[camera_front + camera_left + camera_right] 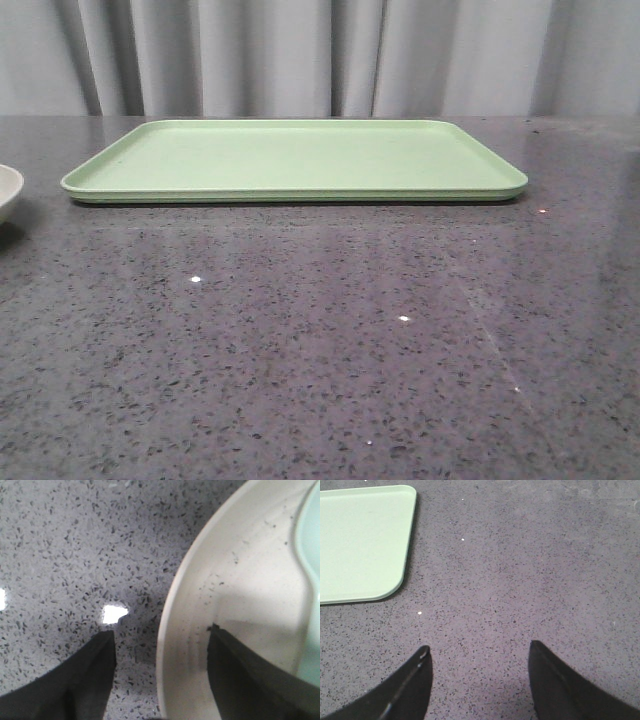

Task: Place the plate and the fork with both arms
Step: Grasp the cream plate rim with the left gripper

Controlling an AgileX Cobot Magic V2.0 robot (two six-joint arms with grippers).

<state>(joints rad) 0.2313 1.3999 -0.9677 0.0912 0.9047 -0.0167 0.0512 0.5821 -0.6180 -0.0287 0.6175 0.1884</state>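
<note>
Front view: a flat rectangular light green tray (pixel 295 160) lies on the far half of a dark speckled stone surface (pixel 320 350), its long side across the view and its low rim unbroken all round. Grey curtains (pixel 320 55) hang behind the surface. At the left edge of this view only a sliver of the plate (pixel 8 192) shows, a pale cream rim resting on the surface, well apart from the tray's near left corner. Neither arm enters this view.

Left wrist view: the left end effector (pixel 160 640) is open, its two dark fingers spread wide. One finger (pixel 90 675) is over bare speckled surface; the other (pixel 245 675) is over the plate's pale inner face. The curved rim of the plate (pixel 172 610) runs between the two fingers, so the open fingers straddle it. Whether either finger touches the plate cannot be told. A pale greenish shape (pixel 310 545) lies inside the plate at the picture's edge; it is cut off and cannot be identified.

Right wrist view: the right end effector (pixel 480 652) is open and holds nothing, both dark fingers over bare surface. A rounded corner of the tray (pixel 365 540) lies ahead, apart from the fingers. The fork appears in no view
</note>
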